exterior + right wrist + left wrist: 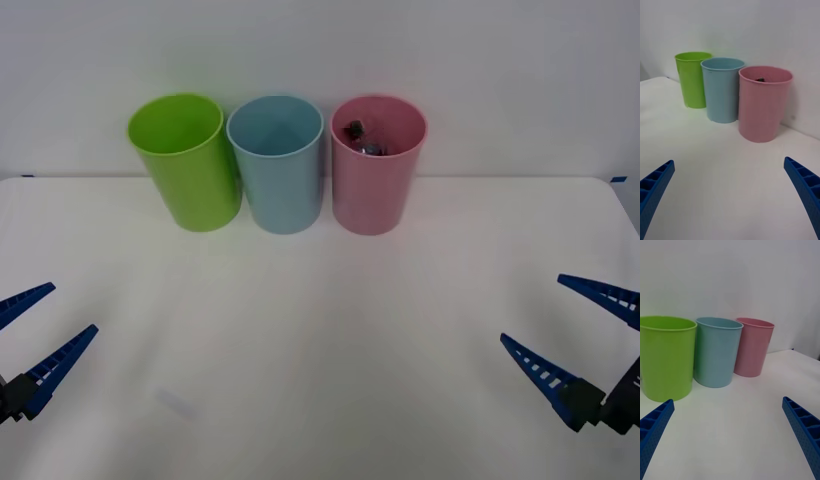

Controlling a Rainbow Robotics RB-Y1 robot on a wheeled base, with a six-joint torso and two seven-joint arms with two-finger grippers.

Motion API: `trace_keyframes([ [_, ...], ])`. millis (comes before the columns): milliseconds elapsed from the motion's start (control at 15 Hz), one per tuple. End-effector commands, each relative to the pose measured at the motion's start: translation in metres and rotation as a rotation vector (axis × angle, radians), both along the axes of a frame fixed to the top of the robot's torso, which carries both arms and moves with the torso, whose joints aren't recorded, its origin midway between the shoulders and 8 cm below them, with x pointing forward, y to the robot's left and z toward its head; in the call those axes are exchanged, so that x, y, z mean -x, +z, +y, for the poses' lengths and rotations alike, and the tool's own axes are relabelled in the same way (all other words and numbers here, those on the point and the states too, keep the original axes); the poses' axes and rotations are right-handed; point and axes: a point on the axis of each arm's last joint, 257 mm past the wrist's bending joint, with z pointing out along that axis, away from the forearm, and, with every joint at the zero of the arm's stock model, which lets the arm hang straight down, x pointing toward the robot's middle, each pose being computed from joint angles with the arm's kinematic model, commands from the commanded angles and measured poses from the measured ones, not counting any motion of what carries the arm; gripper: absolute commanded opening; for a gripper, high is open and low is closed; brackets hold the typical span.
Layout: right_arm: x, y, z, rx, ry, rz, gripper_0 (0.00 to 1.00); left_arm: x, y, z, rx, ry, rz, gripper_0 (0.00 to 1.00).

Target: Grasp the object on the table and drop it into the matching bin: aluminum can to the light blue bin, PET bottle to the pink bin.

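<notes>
So the PET bottle (362, 137) is sitting inside the pink bin (377, 190), the rightmost of three cups lined up at the far edge of the counter (320, 350). From the front view only a dark cap-ish bit and some grey show just below the rim, on the left side of the opening, so which way its long axis runs can't really be told. The right wrist view catches just a dark speck (760, 79) over the near rim.

The light blue bin (276, 165) sits in the middle, nearly touching the pink one, and the lime green bin (185, 160) is on the left. Both look empty from above.

The right end effector (570, 325) hangs at the near right corner, fingers spread wide, nothing in them. The left end effector (40, 320) mirrors it at the near left, also wide open and empty. Both are well apart from the bins.

The key relation: the bottle lies far and to the left of the right end effector, and that arm is the nearer of the two to the pink bin. Nothing's left on the counter to grab, so the sort looks done for this object.
</notes>
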Motion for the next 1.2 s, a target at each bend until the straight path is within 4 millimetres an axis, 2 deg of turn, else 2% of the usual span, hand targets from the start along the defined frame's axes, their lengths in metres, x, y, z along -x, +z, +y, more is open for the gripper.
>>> trace_keyframes([
  [67, 0.015, -0.016, -0.018, -0.031, -0.003, 0.052, 1.0, 0.0, 0.0, 0.0, 0.0, 0.0, 0.0, 1.0],
  [267, 0.022, -0.029, -0.042, -0.049, -0.008, 0.075, 1.0, 0.0, 0.0, 0.0, 0.0, 0.0, 0.0, 1.0],
  [600, 0.012, -0.045, -0.087, 0.041, -0.068, -0.024, 1.0, 0.0, 0.0, 0.0, 0.0, 0.0, 0.0, 1.0],
  [800, 0.004, -0.061, -0.109, 0.02, -0.102, -0.042, 1.0, 0.0, 0.0, 0.0, 0.0, 0.0, 0.0, 1.0],
  [1000, -0.002, -0.077, -0.125, -0.008, -0.136, -0.052, 1.0, 0.0, 0.0, 0.0, 0.0, 0.0, 0.0, 1.0],
  [1200, -0.004, -0.081, -0.129, -0.025, -0.151, -0.048, 1.0, 0.0, 0.0, 0.0, 0.0, 0.0, 0.0, 1.0],
])
